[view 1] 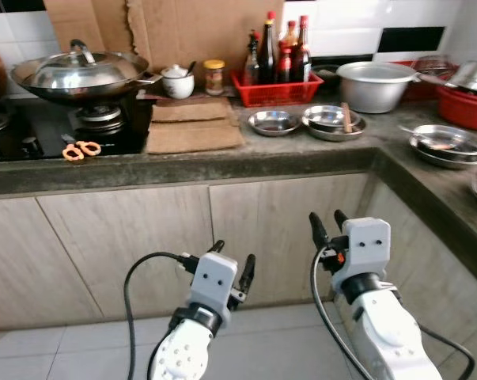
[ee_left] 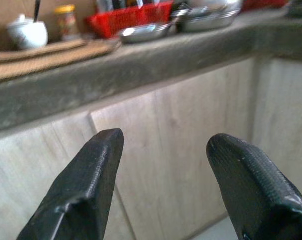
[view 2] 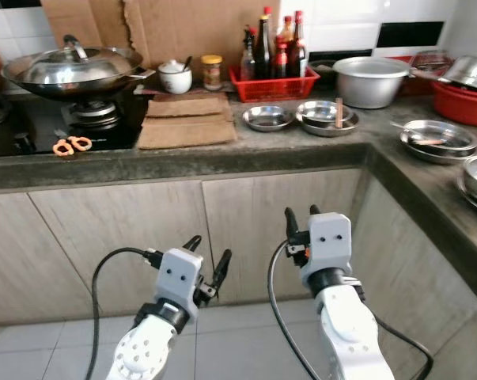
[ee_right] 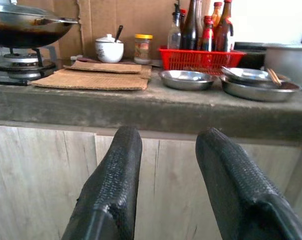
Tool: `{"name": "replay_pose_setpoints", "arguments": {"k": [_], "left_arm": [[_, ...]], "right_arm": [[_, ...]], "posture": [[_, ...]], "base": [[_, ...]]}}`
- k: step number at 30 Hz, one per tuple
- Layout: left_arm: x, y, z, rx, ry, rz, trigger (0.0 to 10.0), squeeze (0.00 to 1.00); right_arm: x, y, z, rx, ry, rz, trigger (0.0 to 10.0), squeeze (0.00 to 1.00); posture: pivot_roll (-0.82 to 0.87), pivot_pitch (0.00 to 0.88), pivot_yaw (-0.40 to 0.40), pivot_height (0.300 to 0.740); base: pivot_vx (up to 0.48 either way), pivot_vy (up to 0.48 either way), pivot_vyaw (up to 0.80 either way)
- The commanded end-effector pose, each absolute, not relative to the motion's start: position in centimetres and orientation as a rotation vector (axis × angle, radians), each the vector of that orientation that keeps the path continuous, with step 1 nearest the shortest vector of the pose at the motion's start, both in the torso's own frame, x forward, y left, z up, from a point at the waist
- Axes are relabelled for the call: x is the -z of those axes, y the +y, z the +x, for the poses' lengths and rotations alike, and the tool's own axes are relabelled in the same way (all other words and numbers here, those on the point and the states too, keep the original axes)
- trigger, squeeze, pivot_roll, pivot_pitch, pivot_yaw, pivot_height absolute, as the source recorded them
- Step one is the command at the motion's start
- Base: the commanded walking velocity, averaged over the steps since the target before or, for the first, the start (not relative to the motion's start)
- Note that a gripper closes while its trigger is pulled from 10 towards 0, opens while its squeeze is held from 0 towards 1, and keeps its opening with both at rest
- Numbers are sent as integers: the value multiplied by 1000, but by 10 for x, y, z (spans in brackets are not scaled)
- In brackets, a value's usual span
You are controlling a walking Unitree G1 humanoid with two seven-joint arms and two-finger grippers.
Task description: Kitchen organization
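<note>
Kitchen counter [view 1: 222,162] of grey stone runs along wood-fronted cabinets [view 1: 127,237], turning a corner toward 3 o'clock. Below its edge, the left gripper [view 1: 232,261] and right gripper [view 1: 327,226] hang over open tiled floor [view 1: 80,348], both parted with nothing held, pointing level at the cabinet doors. Beyond them at 12 o'clock sit two steel dishes [view 1: 274,122], one holding a stick-like utensil [view 1: 346,117] lying front to back, and a red basket [view 1: 278,87] of upright bottles. Cardboard [view 1: 194,127] lies flat beside the stove [view 1: 56,131] at 10 o'clock, where a lidded wok [view 1: 80,73] rests.
</note>
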State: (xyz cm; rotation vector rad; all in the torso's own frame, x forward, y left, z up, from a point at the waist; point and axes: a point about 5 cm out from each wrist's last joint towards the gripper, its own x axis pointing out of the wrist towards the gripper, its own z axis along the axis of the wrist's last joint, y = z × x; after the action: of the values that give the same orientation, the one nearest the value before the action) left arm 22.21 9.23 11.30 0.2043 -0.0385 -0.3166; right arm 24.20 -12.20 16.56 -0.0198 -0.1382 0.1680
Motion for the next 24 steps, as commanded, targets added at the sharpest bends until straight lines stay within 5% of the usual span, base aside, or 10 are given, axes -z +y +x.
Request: {"name": "replay_pose_setpoints", "arguments": {"k": [1, 24], "left_arm": [[-116, 84, 222, 341, -51, 189, 10000, 0], [-117, 83, 225, 332, -48, 163, 10000, 0]], "right_arm": [[-164, -128, 243, -148, -128, -23, 10000, 0], [-166, -127, 248, -164, -138, -29, 10000, 0]], "posture": [[185, 0, -45, 740], [185, 0, -50, 740]], "base": [[285, 0, 0], [287, 0, 0]]}}
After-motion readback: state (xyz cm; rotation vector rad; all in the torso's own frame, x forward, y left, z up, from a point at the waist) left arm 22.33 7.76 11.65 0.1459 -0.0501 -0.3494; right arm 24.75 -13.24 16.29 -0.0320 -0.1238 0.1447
